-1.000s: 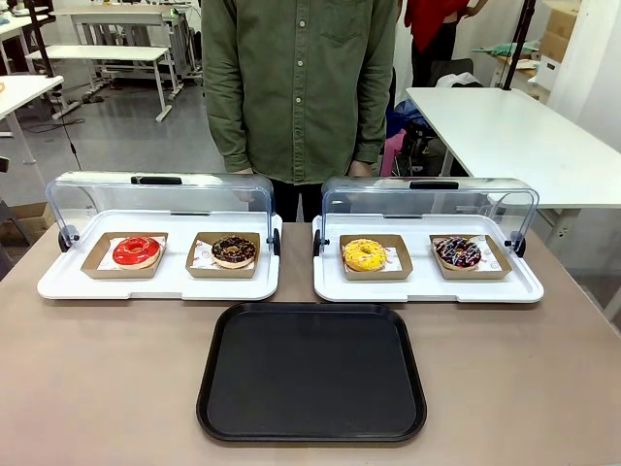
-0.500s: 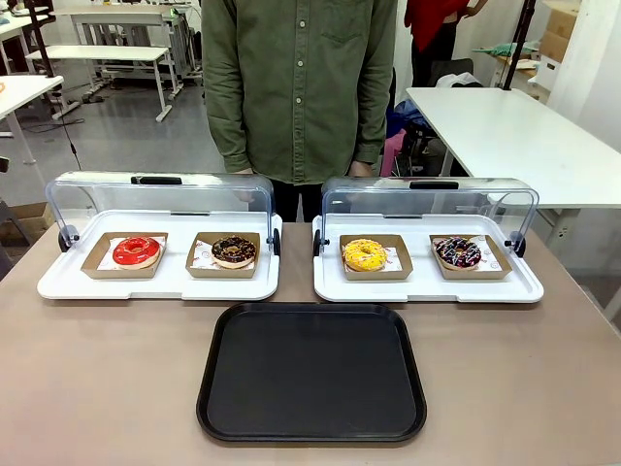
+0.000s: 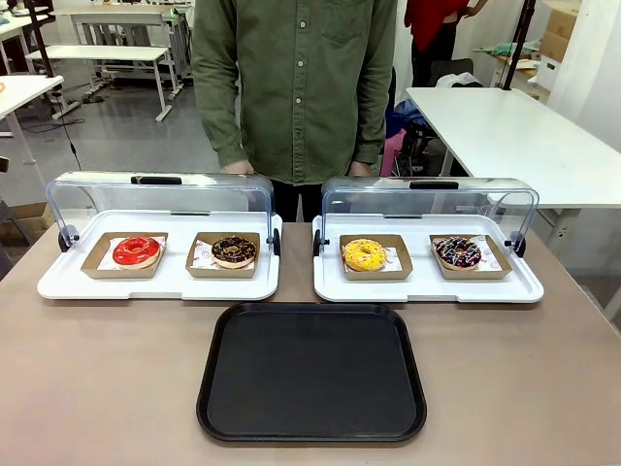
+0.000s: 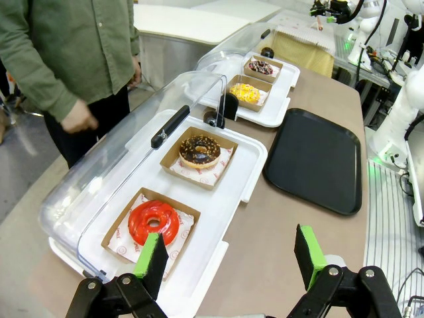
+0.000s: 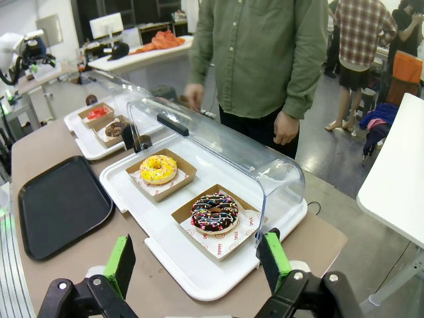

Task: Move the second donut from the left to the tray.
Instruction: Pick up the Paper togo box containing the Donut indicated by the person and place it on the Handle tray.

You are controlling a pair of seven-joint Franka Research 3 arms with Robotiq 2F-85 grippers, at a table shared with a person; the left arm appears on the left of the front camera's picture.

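Grabbing the red donut [image 3: 136, 250] was your big risk: the second donut from the left [image 3: 234, 250] sat just past the far-left corner of the tray [image 3: 310, 374], red one further left. Your left gripper [image 4: 230, 248] and right gripper [image 5: 197, 255] fingers were spread, empty.

Four donuts [image 3: 136, 250] [image 3: 234, 249] [image 3: 364, 254] [image 3: 457, 251], four dishes [image 3: 97, 270] [image 3: 199, 272] [image 3: 398, 272] [image 3: 497, 270], two lidded trays [image 3: 58, 283] [image 3: 524, 289], one black tray [image 3: 310, 374].

left gripper [image 4: 230, 260]: jaws wide apart, green pads [image 4: 151, 255] upright, tilted down | right gripper [image 5: 197, 262]: jaws wide apart, pads [image 5: 274, 255] upright, tilted down
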